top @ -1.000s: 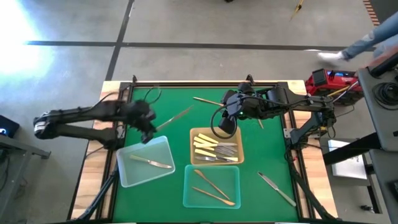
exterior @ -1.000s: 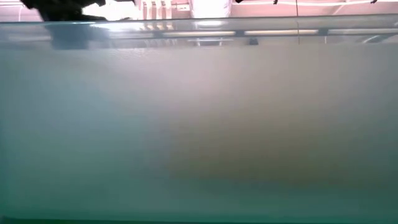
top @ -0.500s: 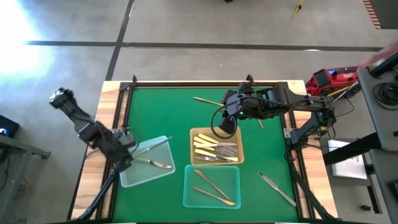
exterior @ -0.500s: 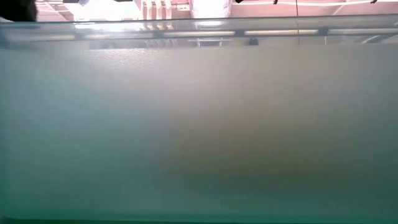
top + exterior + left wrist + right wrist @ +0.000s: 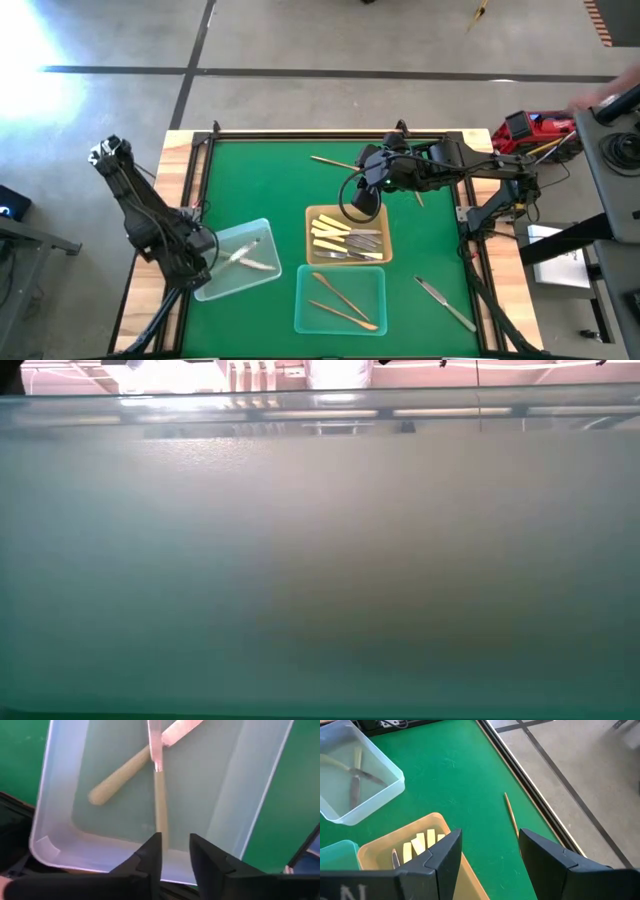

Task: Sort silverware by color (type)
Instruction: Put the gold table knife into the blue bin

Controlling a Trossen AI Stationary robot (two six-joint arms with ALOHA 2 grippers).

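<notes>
My left gripper (image 5: 175,852) is open and hovers at the left edge of the clear tray (image 5: 268,282). Two cream-handled, silver-bladed pieces lie crossed on the tray floor. One is slanted (image 5: 117,784). The other (image 5: 160,805) lies over it, its handle end just in front of my fingertips. My right gripper (image 5: 487,852) is open and hangs above the far edge of the tan tray (image 5: 312,240), which holds cream-handled and silver pieces. The teal tray (image 5: 300,310) holds two gold pieces.
Loose on the green mat lie a gold piece (image 5: 335,162) near the far edge, another gold piece (image 5: 511,815) beside the right arm, and a silver knife (image 5: 445,303) at the near right. A translucent tray wall (image 5: 320,560) fills the low view.
My left gripper carried a cream-handled knife from the mat's middle toward the near left edge, over the clear tray. That knife now lies in the tray across the piece that was there, and the gripper has drawn back to the tray's left edge.
</notes>
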